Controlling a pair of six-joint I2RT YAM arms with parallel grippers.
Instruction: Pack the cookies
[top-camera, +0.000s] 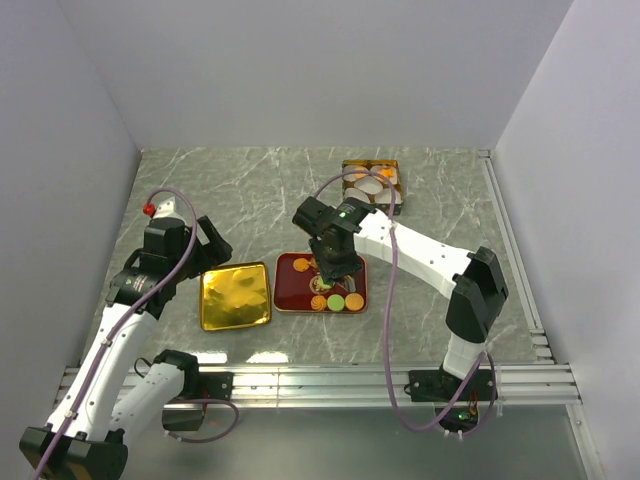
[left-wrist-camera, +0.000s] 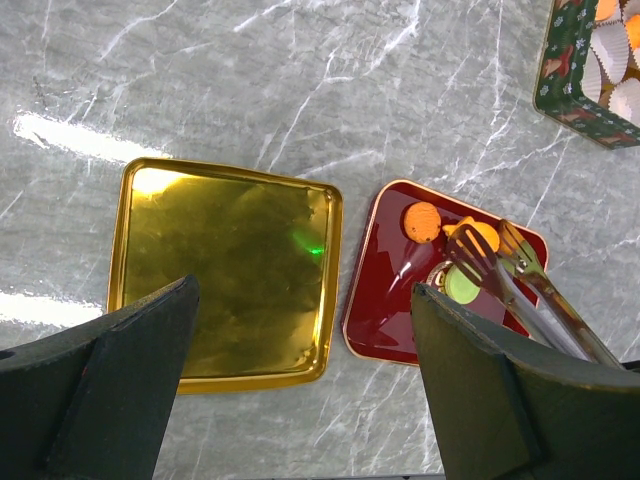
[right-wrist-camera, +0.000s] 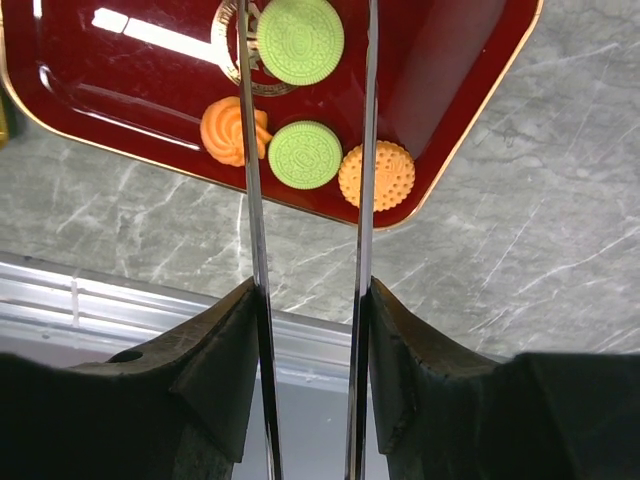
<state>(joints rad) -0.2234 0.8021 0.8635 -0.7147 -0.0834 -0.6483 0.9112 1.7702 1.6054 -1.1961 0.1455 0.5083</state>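
The cookies (right-wrist-camera: 305, 155) lie on a red tray (right-wrist-camera: 470, 120): two light green ones, an orange swirl (right-wrist-camera: 232, 131) and some more orange ones. My right gripper (right-wrist-camera: 312, 290) is shut on metal tongs (right-wrist-camera: 257, 200). The tongs' two arms reach over the tray and pass on either side of the larger green cookie (right-wrist-camera: 300, 40), with a small gap on each side. From above, the right gripper (top-camera: 335, 262) hangs over the red tray (top-camera: 292, 290). My left gripper (left-wrist-camera: 305, 290) is open and empty, above the far edge of a gold tray (left-wrist-camera: 220, 260).
A green printed tin (top-camera: 372, 182) with white paper cups and some orange pieces stands at the back, behind the red tray. The gold tray (top-camera: 236, 295) lies just left of the red tray. A metal rail runs along the near table edge.
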